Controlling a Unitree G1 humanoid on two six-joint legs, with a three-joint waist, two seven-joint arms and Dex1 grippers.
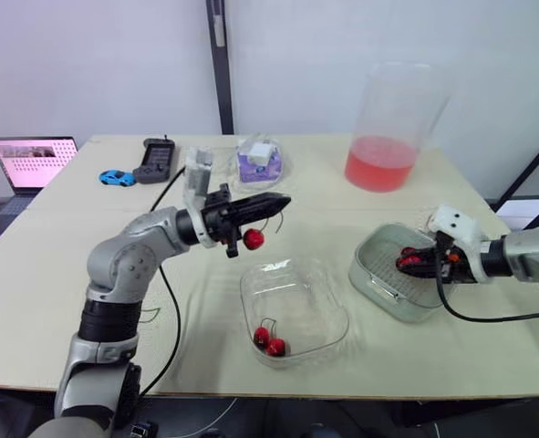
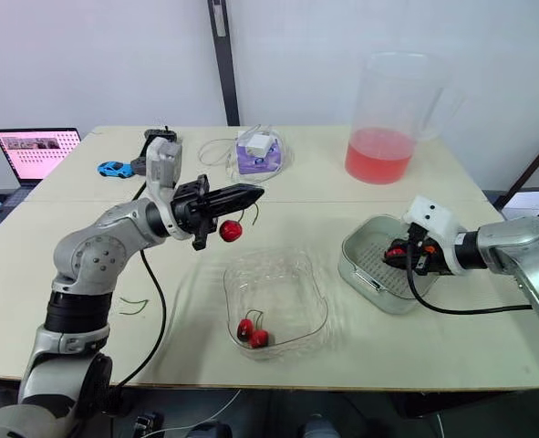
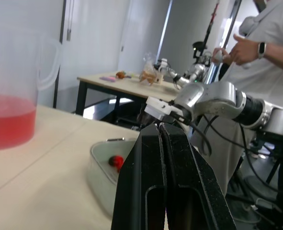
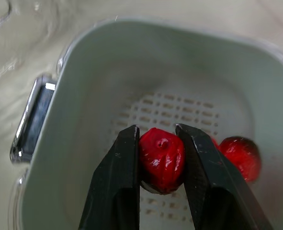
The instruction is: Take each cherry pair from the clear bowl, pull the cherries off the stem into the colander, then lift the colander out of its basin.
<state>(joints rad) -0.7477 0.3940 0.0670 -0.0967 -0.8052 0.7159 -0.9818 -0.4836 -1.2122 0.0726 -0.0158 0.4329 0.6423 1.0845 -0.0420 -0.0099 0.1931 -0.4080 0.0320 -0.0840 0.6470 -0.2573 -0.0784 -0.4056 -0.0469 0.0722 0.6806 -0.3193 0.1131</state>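
The robot's left tool [image 1: 275,203] is hovering over the middle of the pale counter [image 1: 50,274], its two black fingers pressed together on the stem of a stemmed cherry [image 1: 253,239]. The cherry is dangling just below the fingertips, above the far left edge of the clear bowl [image 1: 338,308]. Inside the bowl, against its near wall, a cherry pair [image 1: 269,341] is lying with the stems joined.

To the right, the right tool [image 4: 159,158] is reaching into the pale grey-green colander [image 4: 179,108], which is sitting on the counter just right of the bowl. Its fingers are clamped on either side of a gripped cherry [image 4: 161,159], holding it above the slotted floor. A second cherry [image 4: 241,152] is resting on that floor just beside the tool.

At the far side of the counter, a tall clear pitcher [image 1: 392,119] is standing upright with red liquid [image 1: 377,164] filling its lower part. Left of it, a purple box in clear wrapping [image 1: 258,160], a black handset [image 1: 155,160] and a small blue toy car [image 1: 116,177] are lying in a loose row. An open laptop [image 1: 32,161] is showing a pink screen at the far left. A person in a white shirt [image 3: 268,45] is standing beyond the counter's right side, seen from the left wrist.
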